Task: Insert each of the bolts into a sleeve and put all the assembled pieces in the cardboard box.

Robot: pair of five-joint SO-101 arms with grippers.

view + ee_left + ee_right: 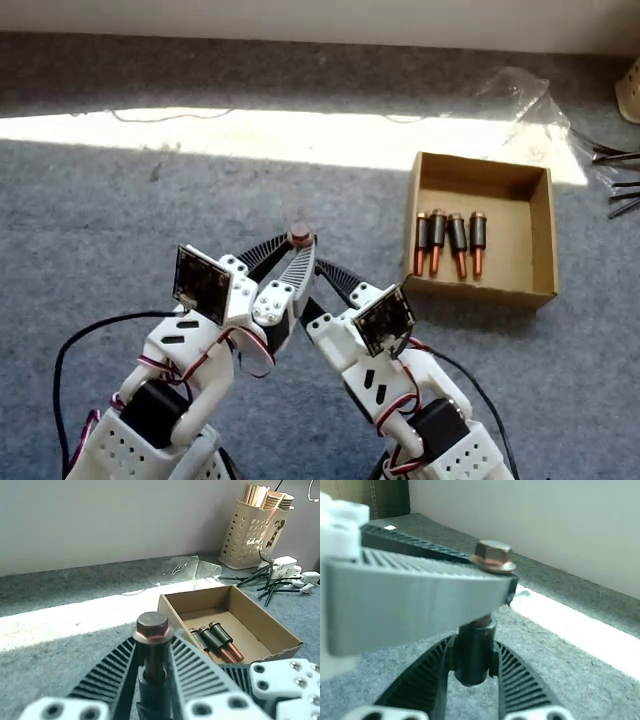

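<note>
Above the grey carpet, in the middle of the high view, the two arms meet. My left gripper (298, 245) (154, 665) is shut on a copper bolt (152, 628) (300, 236), whose hex head points up. The bolt's shaft runs down into a black sleeve (472, 652) (152, 692). That sleeve is pinched in my right gripper (472, 662) (316, 268), just below the left fingers (420, 597). The cardboard box (533, 235) (260, 622) lies on the carpet to the right. Several assembled pieces (448, 240) (217, 641) lie side by side in it.
A clear plastic bag (515, 95) (185, 570) lies behind the box. Black cable ties (615, 185), a white power strip (287, 567) and a beige holder (255, 527) with wooden sticks stand at the far right. A sunlit strip crosses the carpet behind the grippers.
</note>
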